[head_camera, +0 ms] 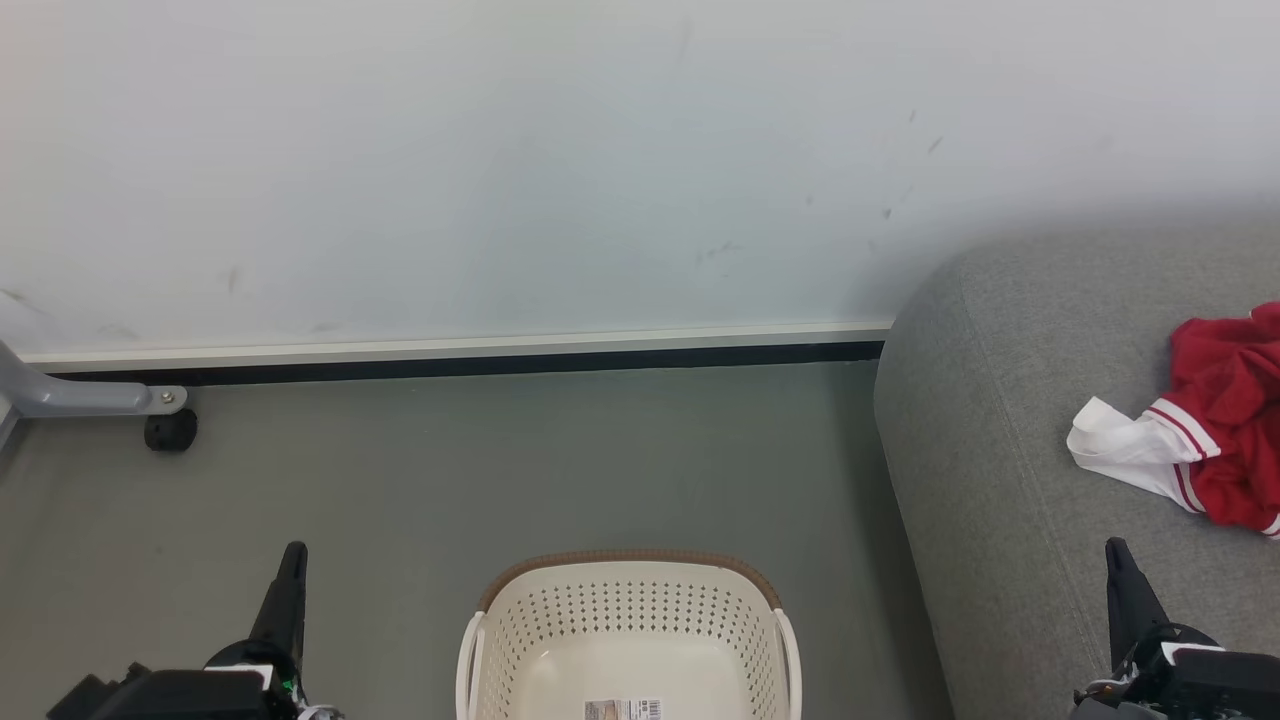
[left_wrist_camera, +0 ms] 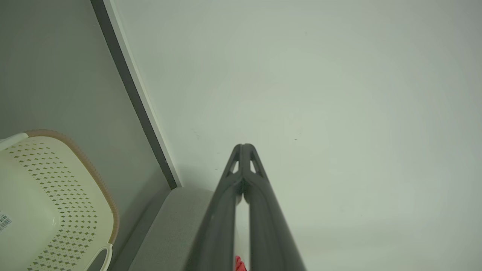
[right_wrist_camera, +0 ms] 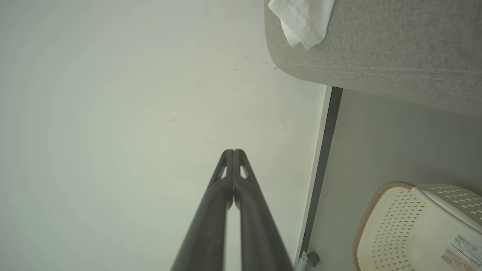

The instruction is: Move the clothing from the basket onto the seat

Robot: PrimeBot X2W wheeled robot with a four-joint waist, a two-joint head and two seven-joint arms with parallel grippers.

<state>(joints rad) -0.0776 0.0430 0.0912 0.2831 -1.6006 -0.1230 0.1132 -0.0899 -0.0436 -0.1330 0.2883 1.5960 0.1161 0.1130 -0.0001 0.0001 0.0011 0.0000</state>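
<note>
Red clothing (head_camera: 1215,430), one piece with a white panel and thin white stripes, lay crumpled in a loose heap on the grey upholstered seat (head_camera: 1000,450), to the right of the cream laundry basket (head_camera: 630,556) and beyond it. Whether the heap was one garment or two could not be told. The basket stood on the grey floor (head_camera: 500,470), just left of the seat's rounded edge. What showed of its inside was bare apart from a barcode sticker (head_camera: 623,709); its near end was cut off by the picture's edge.

The left gripper (head_camera: 293,550) hung over the floor to the left of the basket, its two dark fingers pressed together and holding nothing. The right gripper (head_camera: 1113,548) hung to the right of the basket, over the seat and just short of the clothing, its fingers likewise closed on nothing.

Beyond the basket ran a dark skirting strip (head_camera: 450,365) under a pale wall (head_camera: 500,170). Far to the basket's left stood a grey metal leg (head_camera: 80,397) on a black castor (head_camera: 170,431).

The moving step looked finished. Next would seem to be a check of the basket's hidden near end; anything left there would call for opened fingers and a reach down inside.
</note>
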